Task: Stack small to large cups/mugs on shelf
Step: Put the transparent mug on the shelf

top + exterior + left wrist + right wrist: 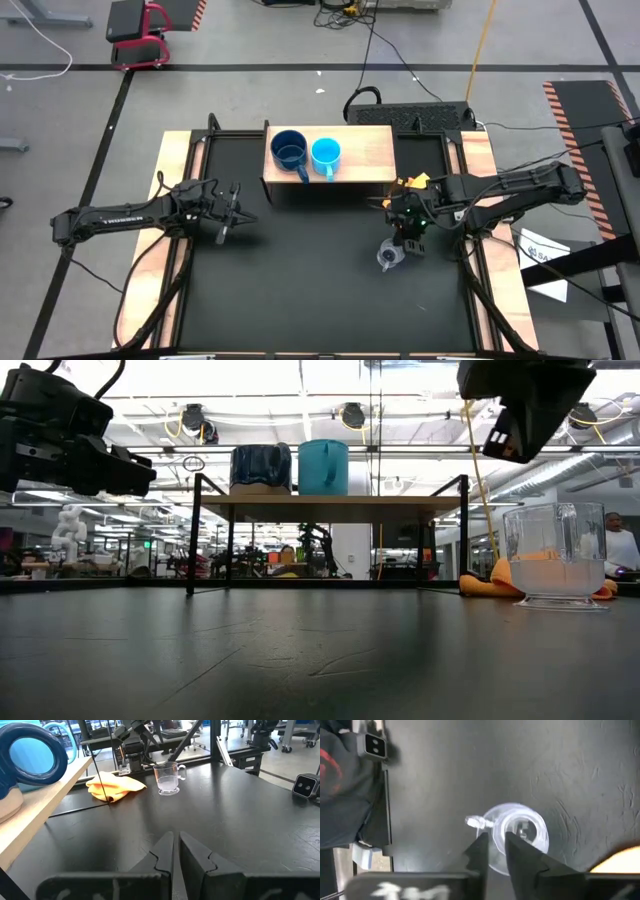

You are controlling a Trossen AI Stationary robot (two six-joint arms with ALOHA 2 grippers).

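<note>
Cups and shelf, as found. Large dark navy mug (289, 150) – on the shelf (365, 150), toward the board's 9 o'clock end, upright, handle toward 5 o'clock in the high view. Light sky-blue mug (326, 153) – on the same board, just beside the navy one at its 3 o'clock; whether the two touch cannot be told. In the left wrist view the navy mug is cut off by the frame edge and the sky-blue one shows only in part behind it.

Small clear glass cup (387, 257) – upright on the black bench (300, 290), off the shelf, at about 5 o'clock from it. In the high view it is a small pale blur; the low view shows it whole, right side, with its handle not made out.

Right hand (493, 842) – above the glass cup, pointing down; its fingers stand a narrow gap apart over the cup's rim near the handle. They do not touch the glass.

Left hand (176, 851) – over the bench at 9 o'clock of centre, well apart from the cups, its fingers nearly together with a thin slit between and nothing in them.

Orange-yellow cloth (115, 786) – crumpled on the bench by the shelf's 3 o'clock leg, partly hidden under the right arm from above.
</note>
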